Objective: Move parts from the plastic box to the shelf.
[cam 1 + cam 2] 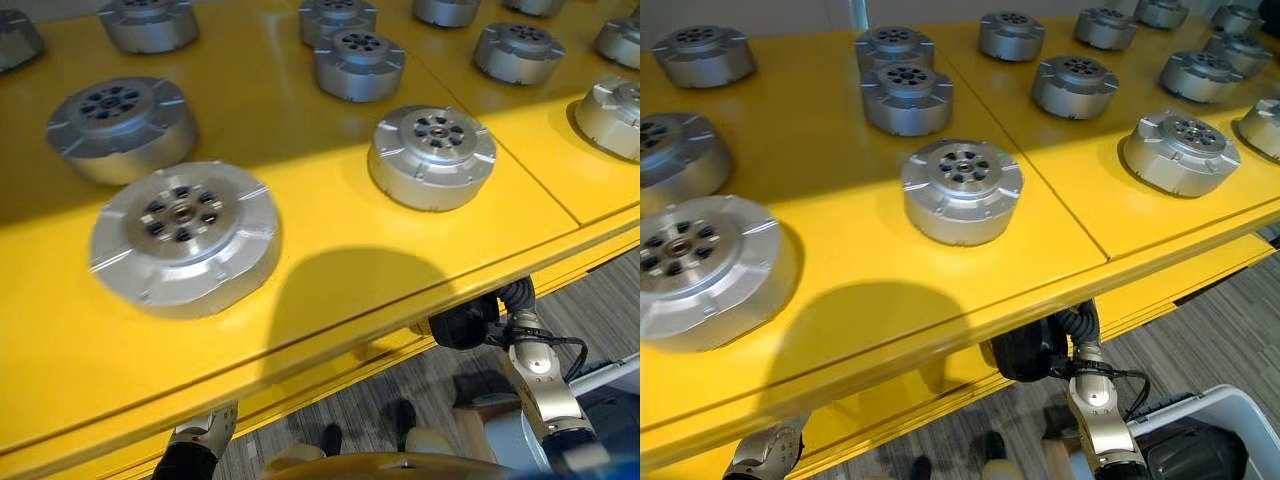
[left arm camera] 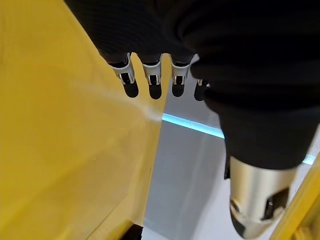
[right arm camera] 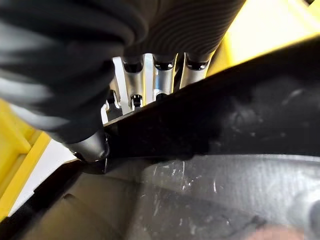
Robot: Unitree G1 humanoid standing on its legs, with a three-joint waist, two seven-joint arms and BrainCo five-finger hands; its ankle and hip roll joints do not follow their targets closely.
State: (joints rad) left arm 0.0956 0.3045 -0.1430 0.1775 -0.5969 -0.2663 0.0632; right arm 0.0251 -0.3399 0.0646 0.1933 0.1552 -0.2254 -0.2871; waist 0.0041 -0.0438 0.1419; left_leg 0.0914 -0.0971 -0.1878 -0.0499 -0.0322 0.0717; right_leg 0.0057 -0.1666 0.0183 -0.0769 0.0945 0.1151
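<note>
1. Left hand: seen below the shelf edge, fingers straight, nothing held
2. Right hand: fingers partly hidden behind a dark rim; its state cannot be told
3. Grey plastic box: seen lower right
4. Yellow shelf: silver round parts are laid out in rows, nearest to farthest

Shelf — glossy yellow. Parts — silver-grey metal, dark holes ringing each hub. Floor grey, streaked. Plastic box pale grey.
</note>
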